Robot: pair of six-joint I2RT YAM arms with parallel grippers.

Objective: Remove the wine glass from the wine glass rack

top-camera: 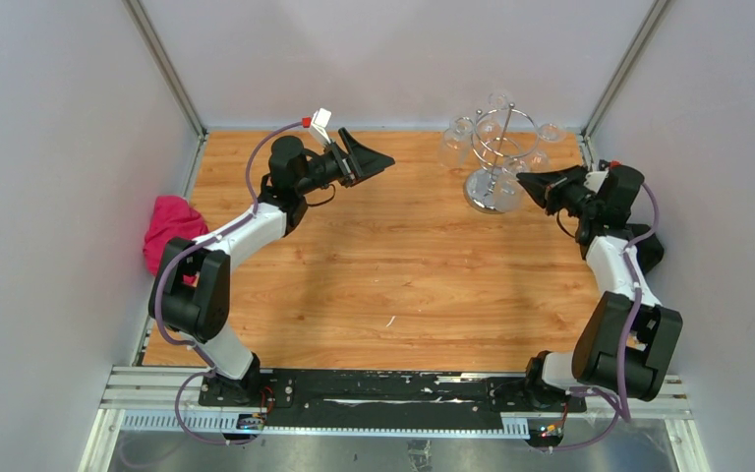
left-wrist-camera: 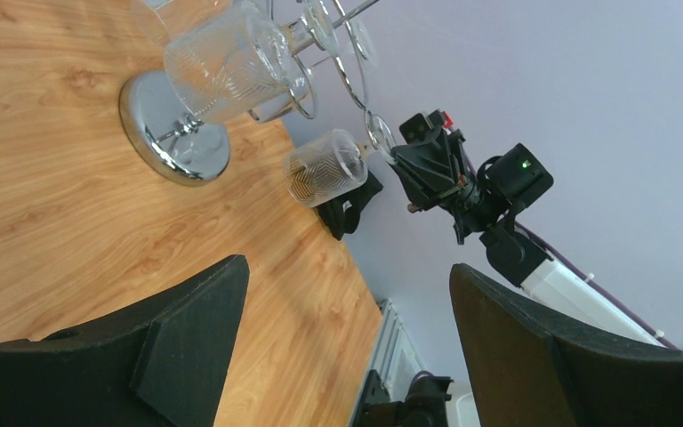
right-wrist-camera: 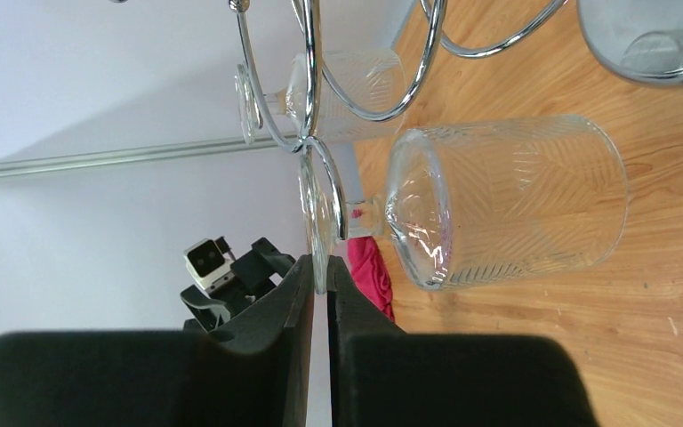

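The chrome wine glass rack [top-camera: 493,147] stands at the back right of the table on its round mirrored base [top-camera: 485,193], with several ribbed clear glasses hanging from its hooks. My right gripper [right-wrist-camera: 322,269] is shut on the thin round foot of one wine glass [right-wrist-camera: 507,200], whose bowl hangs sideways well above the wood. The foot lies against a curled hook [right-wrist-camera: 320,156]. The left wrist view shows the same glass [left-wrist-camera: 325,167] and the right gripper [left-wrist-camera: 422,160]. My left gripper [left-wrist-camera: 347,285] is open and empty, raised left of the rack.
A pink cloth [top-camera: 169,228] lies at the table's left edge. Other glasses [left-wrist-camera: 222,62] hang on the rack near the held one. White walls close in the table on the back, left and right.
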